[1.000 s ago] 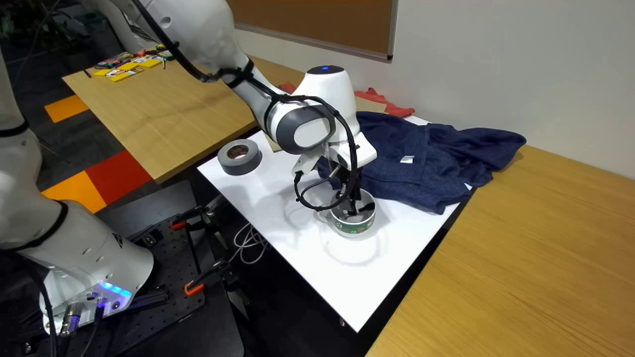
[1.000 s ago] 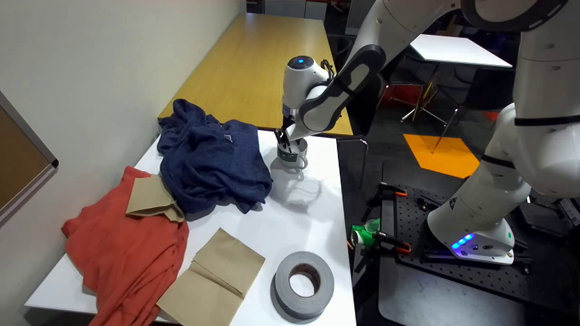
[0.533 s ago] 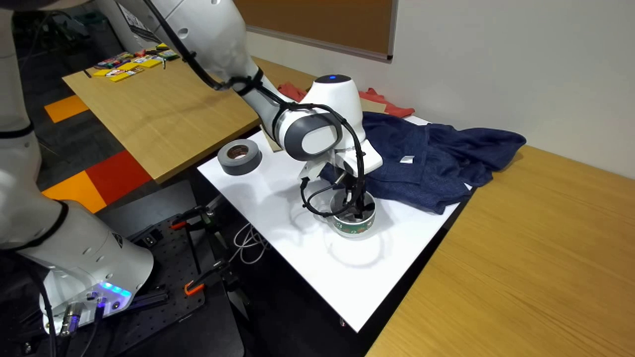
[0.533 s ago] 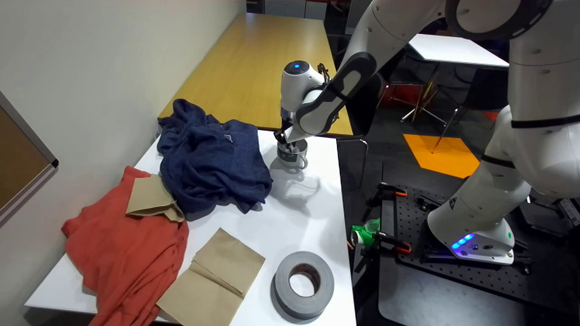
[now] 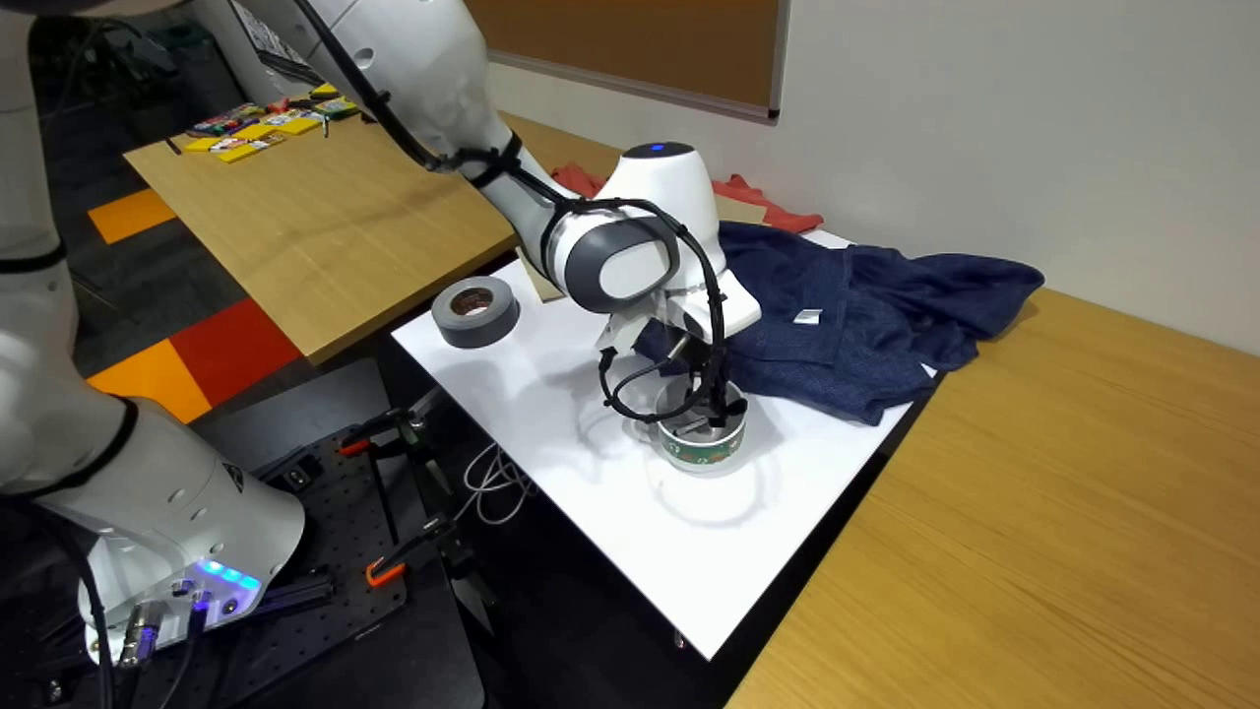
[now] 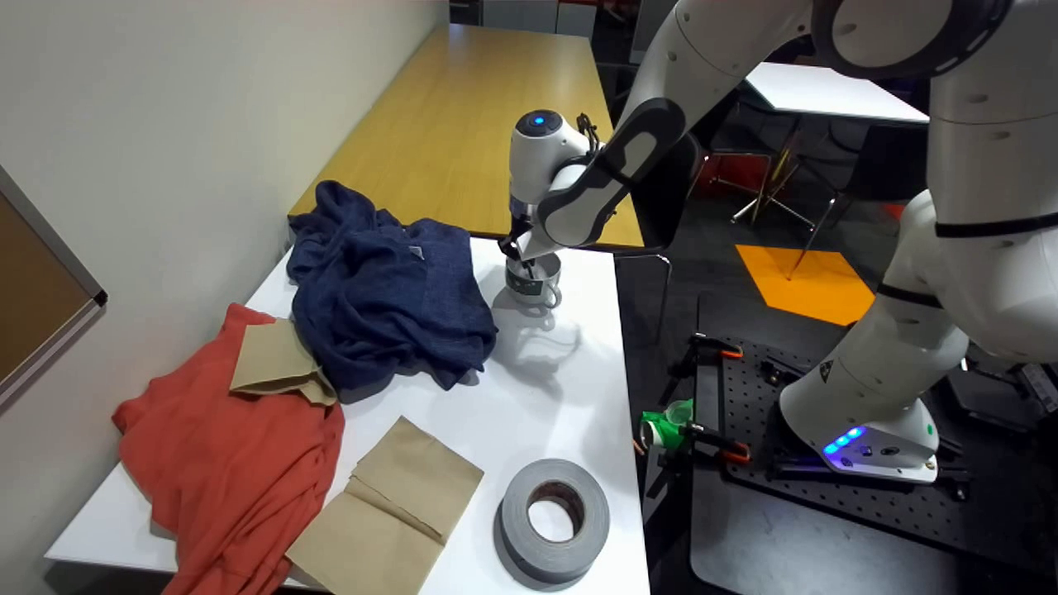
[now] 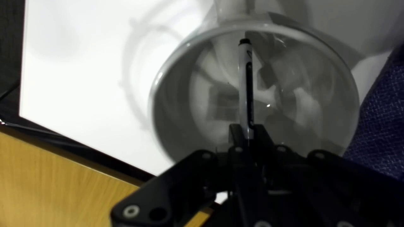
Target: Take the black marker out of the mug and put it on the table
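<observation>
The marker (image 7: 245, 82), pale-bodied with a black end and a dark stripe, lies slanted inside the mug (image 7: 159, 75). My gripper (image 7: 247, 134) reaches down into the mug and is shut on the marker's near end, one fingertip at each side of it. The marker's far end points toward the mug's handle side. In an exterior view a bit of the marker (image 5: 693, 426) shows past the fingers. The mug (image 6: 529, 291), white with a green band, stands upright on the white table (image 6: 529, 413). What lies behind the fingertips is hidden in the wrist view.
Dark blue cloth (image 6: 388, 306) lies close beside the mug. Grey tape (image 6: 529, 541), folded brown paper (image 6: 413, 487) and red cloth (image 6: 240, 463) are farther along the white table. A wooden tabletop (image 5: 1034, 512) adjoins the white table's end.
The gripper has gone lower into the mug, then risen a touch, shifting slightly sideways. Its fingers have come together on the marker. The mug stands where it was.
</observation>
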